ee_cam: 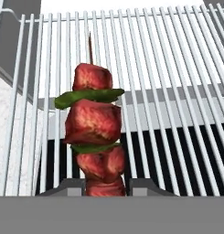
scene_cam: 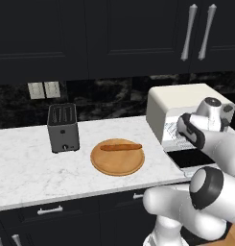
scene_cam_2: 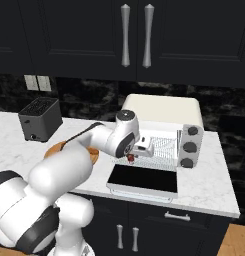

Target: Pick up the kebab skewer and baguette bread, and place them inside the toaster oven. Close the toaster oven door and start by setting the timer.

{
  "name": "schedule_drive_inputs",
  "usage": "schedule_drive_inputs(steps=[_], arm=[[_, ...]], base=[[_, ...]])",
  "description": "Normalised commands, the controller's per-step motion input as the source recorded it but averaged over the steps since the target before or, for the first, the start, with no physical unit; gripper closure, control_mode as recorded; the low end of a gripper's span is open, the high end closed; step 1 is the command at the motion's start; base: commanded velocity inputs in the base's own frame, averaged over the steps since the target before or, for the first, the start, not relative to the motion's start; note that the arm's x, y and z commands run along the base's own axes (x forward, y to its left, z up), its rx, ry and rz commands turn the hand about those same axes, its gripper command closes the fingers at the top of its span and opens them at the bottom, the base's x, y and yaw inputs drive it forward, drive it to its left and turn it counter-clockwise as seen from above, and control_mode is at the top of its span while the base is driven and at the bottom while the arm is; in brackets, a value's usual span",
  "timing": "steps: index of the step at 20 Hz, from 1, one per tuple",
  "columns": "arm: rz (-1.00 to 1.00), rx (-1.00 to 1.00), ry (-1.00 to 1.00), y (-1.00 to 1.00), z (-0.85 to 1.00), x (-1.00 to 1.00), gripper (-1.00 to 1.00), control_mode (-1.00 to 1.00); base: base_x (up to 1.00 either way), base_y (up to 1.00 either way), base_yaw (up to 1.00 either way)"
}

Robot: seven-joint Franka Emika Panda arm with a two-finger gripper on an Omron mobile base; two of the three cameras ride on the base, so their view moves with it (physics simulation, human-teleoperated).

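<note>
While gripped, kebab skewer (ee_cam: 94,132) over rack (ee_cam: 177,68)

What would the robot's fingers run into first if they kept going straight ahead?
Probably the wire rack inside the toaster oven; the kebab skewer held in the gripper would likely touch it first, though depth is unclear.

A small black slot toaster (scene_cam: 63,128) stands upright on the white marble surface (scene_cam: 23,163), near the back wall and to the left of a round wooden board (scene_cam: 117,162), apart from it. The board lies flat near the front edge. Two light switch plates (scene_cam: 44,90) sit on the dark backsplash above the toaster. Dark upper cabinets carry two vertical silver handles (scene_cam: 197,31). Dark drawers below have silver pulls (scene_cam: 50,210).
</note>
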Motion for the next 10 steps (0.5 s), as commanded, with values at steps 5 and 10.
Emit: schedule_drive_inputs(steps=[5, 10], arm=[[0.0, 0.01, 0.0, 0.0, -0.28, -0.14, -1.0, -1.0], [-0.01, 0.0, -0.07, 0.0, 0.01, -0.04, -1.0, -1.0]], base=[[0.0, 0.0, 0.0], [0.0, 0.0, 0.0]])
